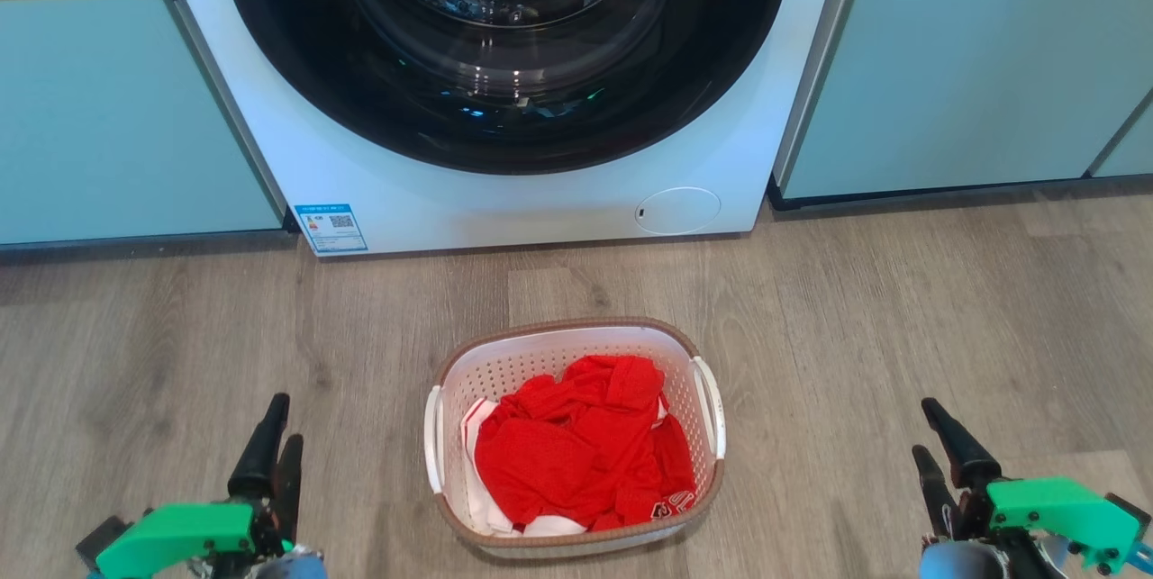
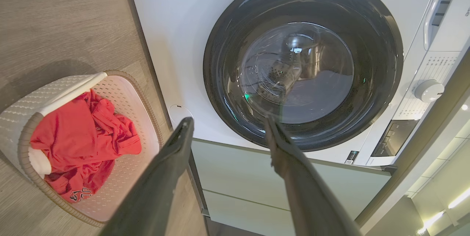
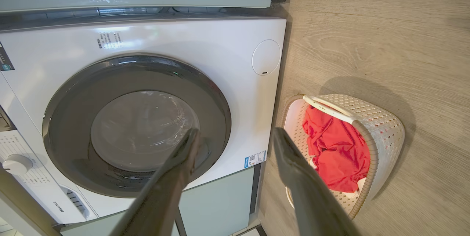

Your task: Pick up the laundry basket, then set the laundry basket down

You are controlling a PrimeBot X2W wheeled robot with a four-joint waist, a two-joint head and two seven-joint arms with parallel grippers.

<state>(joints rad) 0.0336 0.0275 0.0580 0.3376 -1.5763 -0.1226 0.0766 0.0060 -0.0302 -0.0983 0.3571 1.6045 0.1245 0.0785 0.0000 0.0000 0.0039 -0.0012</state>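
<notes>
The laundry basket (image 1: 567,324) by the washer (image 1: 504,201) looked light, stiff — best gripped at its side handles (image 1: 712,408); left claw (image 1: 286,421) and right claw (image 1: 923,428) gaped empty

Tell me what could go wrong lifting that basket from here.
The left hand and right hand sit open, wide of the laundry basket; an uneven grip on its slim side handles could tilt it.
The red clothes lie loose and might spill if it tips.
The washer stands close behind; swinging forward could bump it.
</notes>
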